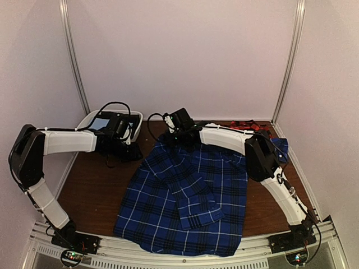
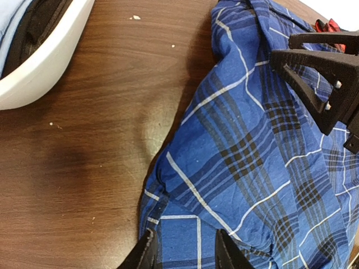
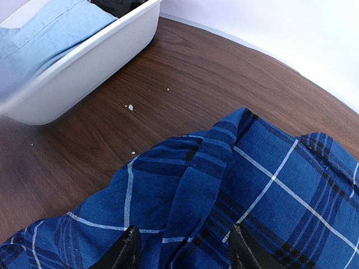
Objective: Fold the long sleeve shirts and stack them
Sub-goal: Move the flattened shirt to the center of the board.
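The dark blue plaid shirt (image 1: 185, 196) lies spread on the brown table, with one sleeve folded across its middle. My left gripper (image 1: 132, 151) is at the shirt's upper left edge. In the left wrist view, my left gripper (image 2: 186, 255) has its jaws apart with flat blue cloth (image 2: 252, 145) between them. My right gripper (image 1: 175, 134) hangs over the shirt's collar end. In the right wrist view, my right gripper (image 3: 185, 249) has wide jaws straddling a raised fold of the shirt (image 3: 224, 168). A strip of the red-and-black shirt (image 1: 242, 124) shows at the back right.
A white bin (image 1: 90, 119) stands at the back left, holding a light blue cloth (image 3: 56, 28) and a black garment (image 3: 120, 4). White walls close the back and both sides. The shirt's hem hangs over the near edge by the arm bases.
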